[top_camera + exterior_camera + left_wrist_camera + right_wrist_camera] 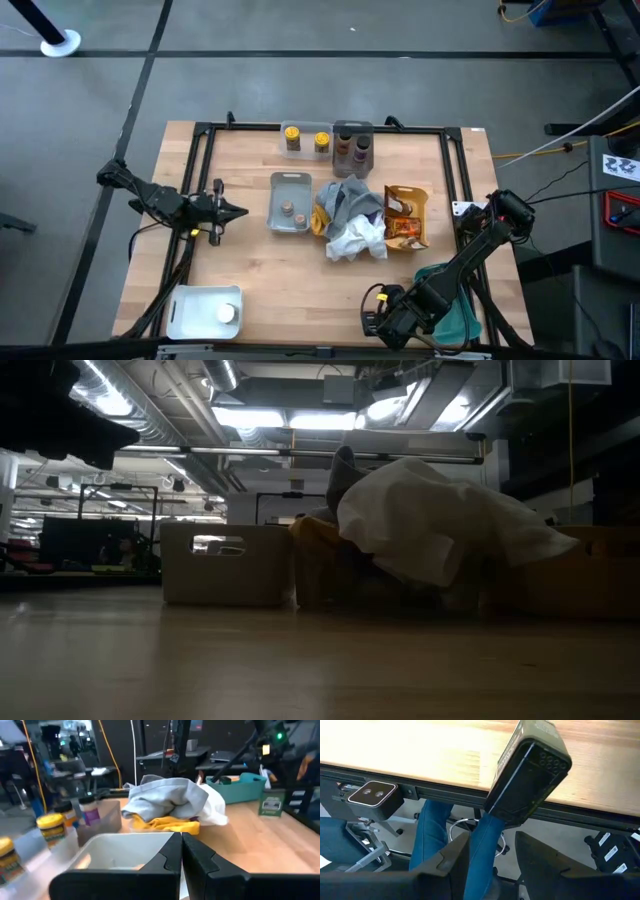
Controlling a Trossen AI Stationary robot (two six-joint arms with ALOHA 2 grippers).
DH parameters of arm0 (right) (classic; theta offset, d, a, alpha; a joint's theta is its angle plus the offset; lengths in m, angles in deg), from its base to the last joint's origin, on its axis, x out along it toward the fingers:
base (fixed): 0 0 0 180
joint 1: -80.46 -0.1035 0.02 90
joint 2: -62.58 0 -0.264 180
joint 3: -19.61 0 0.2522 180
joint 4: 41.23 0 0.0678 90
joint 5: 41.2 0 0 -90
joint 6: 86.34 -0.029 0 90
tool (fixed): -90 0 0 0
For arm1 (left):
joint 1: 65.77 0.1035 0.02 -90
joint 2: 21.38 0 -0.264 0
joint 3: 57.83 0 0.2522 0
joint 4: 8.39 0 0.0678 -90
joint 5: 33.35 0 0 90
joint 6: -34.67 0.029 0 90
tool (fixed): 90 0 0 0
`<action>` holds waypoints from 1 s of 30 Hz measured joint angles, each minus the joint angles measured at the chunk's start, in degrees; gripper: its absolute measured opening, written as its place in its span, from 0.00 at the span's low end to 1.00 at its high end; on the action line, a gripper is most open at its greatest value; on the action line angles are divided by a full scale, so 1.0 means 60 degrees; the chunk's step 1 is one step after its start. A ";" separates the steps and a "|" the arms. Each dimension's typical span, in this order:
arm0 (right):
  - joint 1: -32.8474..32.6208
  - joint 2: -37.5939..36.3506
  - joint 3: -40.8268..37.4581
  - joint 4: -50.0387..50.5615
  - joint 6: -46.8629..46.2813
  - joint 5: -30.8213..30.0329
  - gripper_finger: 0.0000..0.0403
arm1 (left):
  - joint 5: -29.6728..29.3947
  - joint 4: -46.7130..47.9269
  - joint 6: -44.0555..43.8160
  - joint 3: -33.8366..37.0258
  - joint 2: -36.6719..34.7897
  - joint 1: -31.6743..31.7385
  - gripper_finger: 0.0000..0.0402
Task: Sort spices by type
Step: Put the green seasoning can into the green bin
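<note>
Left fingers [170,855] first, closest to the lens: clenched flat together, holding nothing. My left gripper [235,211] hangs over the left half of the table [240,260], pointing across at the grey tray [290,185] just beside its tip. Two tiny round pots [291,212] sit in that tray.

Right gripper [492,837]: at the table's near edge, by the teal tray [455,305]. Dark flat tin [530,770] lies just past the tips. Its long axis slants across the black edge rail [445,795]: one end over the wood, the other toward my fingertips, above the floor side. A narrow face with small round dimples faces the lens. I cannot tell whether the tips grip it or only stand close. A person's legs [432,832] in blue jeans show beyond the edge.

Elsewhere:
- Yellow jars [306,140] upright at the far edge.
- Dark brown-purple jars [352,150] just beside them.
- Brown packets [405,218] right of centre, touching the cloths [350,215].
- One more pot [227,313] sits in the white tray [195,310], near-left corner.
</note>
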State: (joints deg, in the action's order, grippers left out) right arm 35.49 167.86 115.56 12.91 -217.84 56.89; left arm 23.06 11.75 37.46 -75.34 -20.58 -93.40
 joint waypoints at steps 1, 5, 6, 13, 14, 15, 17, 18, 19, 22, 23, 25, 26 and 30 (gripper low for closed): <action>0.0000 0.0000 0.0000 0.0004 0.0000 -0.0004 0.39 | -0.0003 0.0000 0.0179 0.0000 -0.0007 0.0000 0.01; 0.0000 0.0000 0.0000 -0.0002 0.0000 -0.0004 0.39 | -0.0007 0.0007 0.0049 0.0000 -0.0007 0.0000 0.01; 0.0000 0.0000 0.0000 -0.0003 0.0000 -0.0004 0.39 | -0.0007 0.0013 -0.0060 0.0000 -0.0004 0.0000 0.01; 0.0000 0.0000 0.0000 -0.0029 0.0176 -0.0004 0.39 | -0.0007 0.0022 -0.0105 0.0000 -0.0004 0.0000 0.01; 0.0000 0.0000 0.0000 -0.0029 0.0292 -0.0004 0.39 | -0.0007 0.0026 -0.0102 0.0000 -0.0004 0.0000 0.01; 0.0000 0.0000 0.0000 -0.0035 0.0474 -0.0003 0.39 | -0.0007 0.0026 -0.0105 0.0000 -0.0004 0.0000 0.01; 0.0000 0.0000 0.0000 -0.0041 0.0535 -0.0003 0.39 | -0.0007 0.0026 -0.0105 0.0000 -0.0004 0.0000 0.01; 0.0000 0.0000 0.0000 -0.0040 0.0537 -0.0004 0.39 | -0.0009 0.0027 -0.0105 0.0000 -0.0004 0.0000 0.01; 0.0000 0.0000 0.0000 -0.0040 0.0539 -0.0004 0.39 | -0.0007 0.0029 -0.0105 0.0000 -0.0004 0.0000 0.01; 0.0000 0.0000 0.0000 -0.0040 0.0546 -0.0004 0.39 | -0.0011 0.0030 -0.0105 0.0000 -0.0004 0.0000 0.01; 0.0000 0.0000 0.0000 -0.0040 0.0550 0.0000 0.39 | -0.0011 0.0033 -0.0105 0.0000 -0.0004 0.0000 0.01; 0.0000 0.0000 0.0000 -0.0040 0.0573 -0.0004 0.39 | -0.0011 0.0033 -0.0105 0.0000 -0.0004 0.0000 0.01; 0.0000 0.0000 0.0000 -0.0036 0.0693 -0.0054 0.39 | -0.0011 0.0033 -0.0105 0.0000 -0.0004 0.0000 0.01; 0.0000 0.0000 0.0000 -0.0044 0.1009 -0.0708 0.39 | -0.0013 0.0036 -0.0107 0.0000 -0.0004 0.0000 0.01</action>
State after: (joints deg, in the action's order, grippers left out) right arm 35.49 167.86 115.56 12.65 -211.79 52.64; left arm 22.98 11.96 36.81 -75.34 -20.60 -93.40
